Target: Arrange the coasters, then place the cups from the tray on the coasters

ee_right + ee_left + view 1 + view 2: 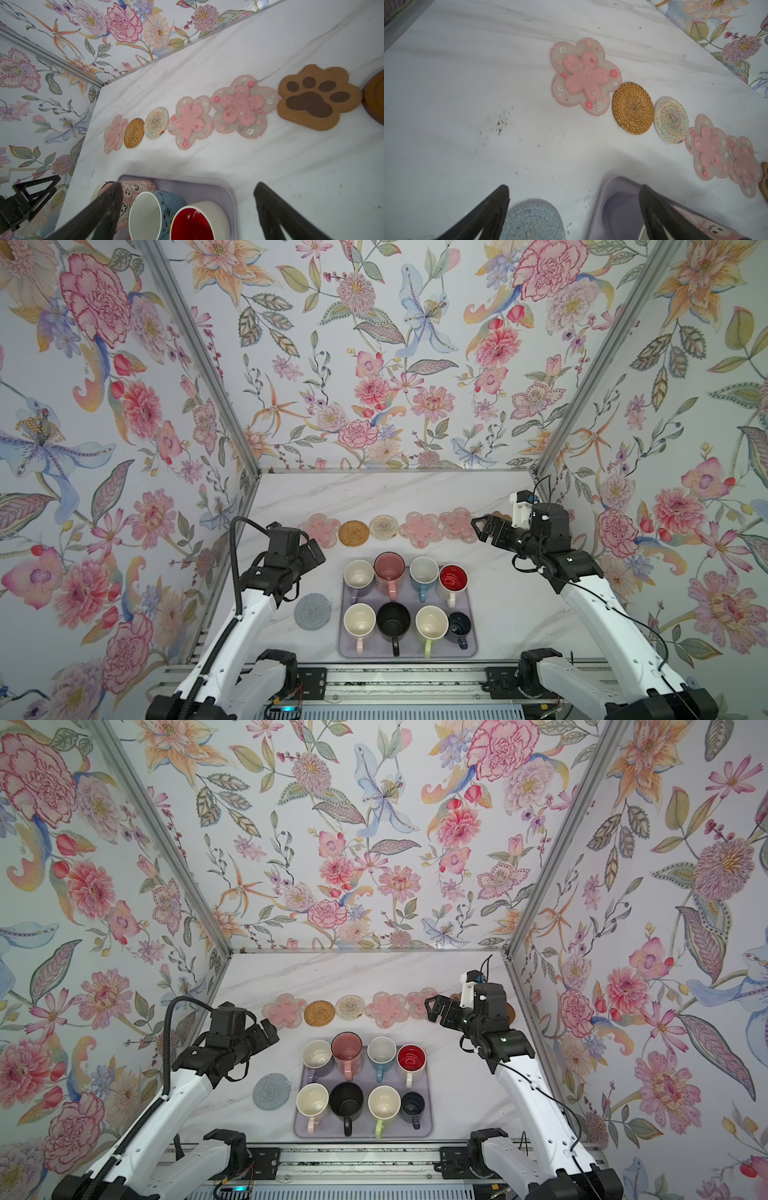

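- The tray [411,652] lies on the white marble counter [519,614], and 8 cups stand upright on it in 2 rows of 4, handles toward the front
- Far row, left to right: lavender cup [358,575], pink cup [389,568], blue cup [424,572], white cup with red inside [453,578]
- Near row: cream-pink cup [359,620], black cup [393,620], light green cup [431,622], small navy cup [459,624]
- Beyond the tray's far edge, 7 coasters lie flat in a line, left to right: pink flower coaster [320,529], tan rattan coaster [353,533], beige woven coaster [384,527], second pink flower coaster [422,529], third pink flower coaster [457,524], brown paw coaster [318,97], brown disc coaster [374,97]
- The grey knitted coaster [312,611] lies apart from that line, just left of the tray
- The left gripper [575,191] hangs off the tray's far left corner, jaws wide, holding nothing
- The right gripper [478,529] hangs beyond the tray's far right corner, over the line's right end, jaws wide and empty
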Robot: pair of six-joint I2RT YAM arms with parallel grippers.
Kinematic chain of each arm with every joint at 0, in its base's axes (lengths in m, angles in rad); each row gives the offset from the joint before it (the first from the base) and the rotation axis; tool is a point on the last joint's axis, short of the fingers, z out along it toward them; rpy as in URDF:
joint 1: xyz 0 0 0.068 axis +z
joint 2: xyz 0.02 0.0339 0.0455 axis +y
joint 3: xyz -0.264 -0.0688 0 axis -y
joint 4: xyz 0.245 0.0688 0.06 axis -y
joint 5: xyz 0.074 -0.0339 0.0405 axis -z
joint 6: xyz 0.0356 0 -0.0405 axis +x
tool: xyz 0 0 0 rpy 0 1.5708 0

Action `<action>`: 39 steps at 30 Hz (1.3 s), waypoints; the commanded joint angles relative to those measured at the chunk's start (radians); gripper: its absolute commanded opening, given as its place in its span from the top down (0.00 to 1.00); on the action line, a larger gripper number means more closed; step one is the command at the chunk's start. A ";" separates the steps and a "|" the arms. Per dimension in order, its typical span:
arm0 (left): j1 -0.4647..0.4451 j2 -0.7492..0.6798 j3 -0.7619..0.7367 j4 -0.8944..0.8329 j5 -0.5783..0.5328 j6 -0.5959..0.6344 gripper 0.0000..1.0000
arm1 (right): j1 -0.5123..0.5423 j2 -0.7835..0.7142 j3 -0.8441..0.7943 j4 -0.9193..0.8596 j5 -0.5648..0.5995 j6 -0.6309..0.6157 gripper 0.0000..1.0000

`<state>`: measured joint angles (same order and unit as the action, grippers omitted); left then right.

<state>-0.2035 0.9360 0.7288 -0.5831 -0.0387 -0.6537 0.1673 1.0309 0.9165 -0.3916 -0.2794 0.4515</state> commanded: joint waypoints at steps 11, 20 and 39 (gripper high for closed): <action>-0.222 -0.076 -0.165 -0.080 -0.079 -0.329 0.01 | -0.009 0.011 0.021 0.003 -0.003 -0.017 0.01; -0.255 -0.001 -0.240 0.050 -0.024 -0.399 0.01 | -0.008 -0.001 0.016 0.005 -0.013 -0.008 0.01; -0.255 0.159 -0.338 0.229 -0.068 -0.471 0.01 | -0.007 -0.025 0.018 -0.007 -0.011 -0.003 0.01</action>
<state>-0.4522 1.0534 0.4297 -0.3523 -0.0891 -1.0939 0.1619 1.0245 0.9165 -0.3920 -0.2810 0.4488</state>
